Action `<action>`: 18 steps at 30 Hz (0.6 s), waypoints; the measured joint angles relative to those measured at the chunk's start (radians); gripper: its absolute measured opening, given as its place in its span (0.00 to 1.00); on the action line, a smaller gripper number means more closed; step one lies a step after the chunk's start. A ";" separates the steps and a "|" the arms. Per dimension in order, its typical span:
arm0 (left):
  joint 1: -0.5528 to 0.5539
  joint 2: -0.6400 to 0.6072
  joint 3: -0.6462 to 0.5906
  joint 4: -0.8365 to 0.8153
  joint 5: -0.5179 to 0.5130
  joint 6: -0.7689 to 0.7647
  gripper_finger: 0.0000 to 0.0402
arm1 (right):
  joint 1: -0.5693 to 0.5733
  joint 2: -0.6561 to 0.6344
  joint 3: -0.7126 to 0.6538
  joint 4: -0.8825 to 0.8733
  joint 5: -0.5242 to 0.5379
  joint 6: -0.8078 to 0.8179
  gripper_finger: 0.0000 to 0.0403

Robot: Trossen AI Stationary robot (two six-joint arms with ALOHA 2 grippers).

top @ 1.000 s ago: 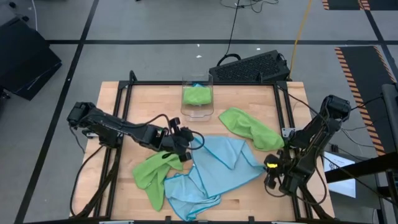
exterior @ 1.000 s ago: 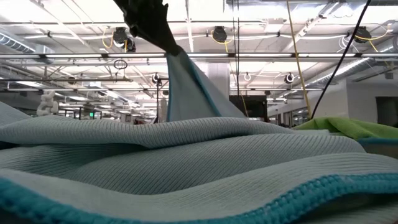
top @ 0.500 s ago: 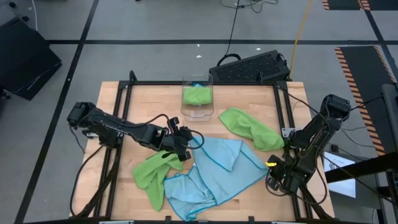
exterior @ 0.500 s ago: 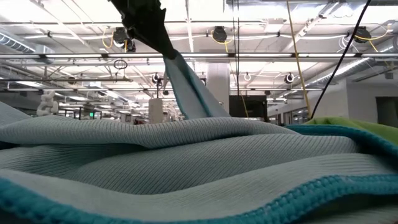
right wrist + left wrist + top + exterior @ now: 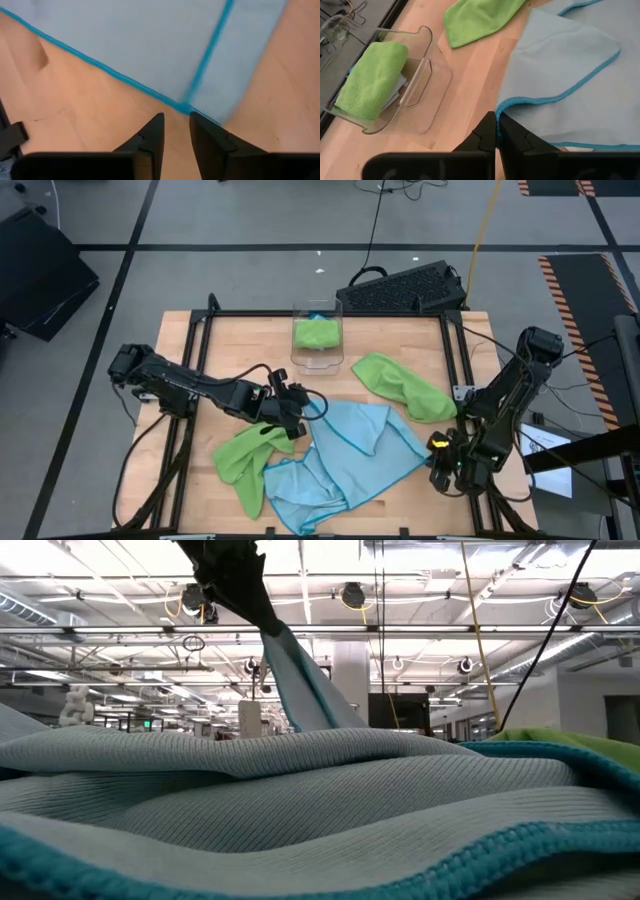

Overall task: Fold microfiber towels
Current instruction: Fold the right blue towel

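Note:
A light blue microfiber towel lies spread and rumpled over the table's near middle. My left gripper is shut on its left corner, which the low view shows raised above the rest. My right gripper stands open at the table's right near corner. The towel's right corner lies on the wood just beyond its fingertips, untouched. One lime green towel lies bunched near left, another at right. A folded green towel sits in the clear bin. My left gripper pinches the blue-hemmed corner of the light blue towel between its two fingers. It comes at the corner slanting down from the table's left. The corner is lifted clear, a narrow strip of cloth hangs below the fingers, and the rest lies on the table.
The clear bin stands at the far middle of the table. A black keyboard lies beyond the far right edge. Black rails frame the table. Bare wood shows at far left.
The light blue towel's right corner has drawn back a little from my right gripper and settled on the table. The raised strip of cloth under my left gripper has grown narrower. The left gripper has kept its hold.

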 joint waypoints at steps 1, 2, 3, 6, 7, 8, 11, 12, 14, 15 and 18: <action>0.000 0.000 0.000 0.000 0.000 0.000 0.03 | 0.000 -0.003 0.000 0.010 0.004 -0.010 0.18; 0.000 0.000 0.000 0.000 0.000 0.000 0.02 | 0.000 -0.005 0.000 0.025 0.013 -0.028 0.17; 0.000 0.000 0.000 0.000 0.000 0.000 0.01 | 0.000 -0.006 0.000 0.053 0.032 -0.053 0.16; 0.000 0.000 0.000 0.001 0.000 0.000 0.02 | -0.002 -0.003 0.000 0.147 0.107 -0.131 0.12; 0.000 0.000 0.000 0.001 0.000 0.000 0.02 | -0.006 0.005 0.000 0.163 0.131 -0.142 0.10; 0.000 0.000 0.000 0.001 0.000 0.000 0.03 | -0.013 0.016 0.000 0.170 0.142 -0.149 0.09; 0.000 0.000 0.000 0.007 0.000 0.001 0.02 | -0.017 0.055 0.000 0.176 0.154 -0.153 0.05; 0.000 0.000 0.000 0.009 0.000 0.001 0.01 | -0.018 0.069 0.000 0.177 0.154 -0.152 0.04; 0.000 0.000 0.000 0.009 0.000 0.001 0.01 | -0.023 0.095 0.000 0.177 0.138 -0.149 0.02; 0.000 0.000 0.000 0.009 0.000 0.001 0.01 | -0.028 0.103 0.000 0.177 0.124 -0.142 0.01; 0.000 0.000 0.000 0.009 0.000 0.002 0.03 | -0.043 0.121 0.000 0.185 0.076 -0.134 0.00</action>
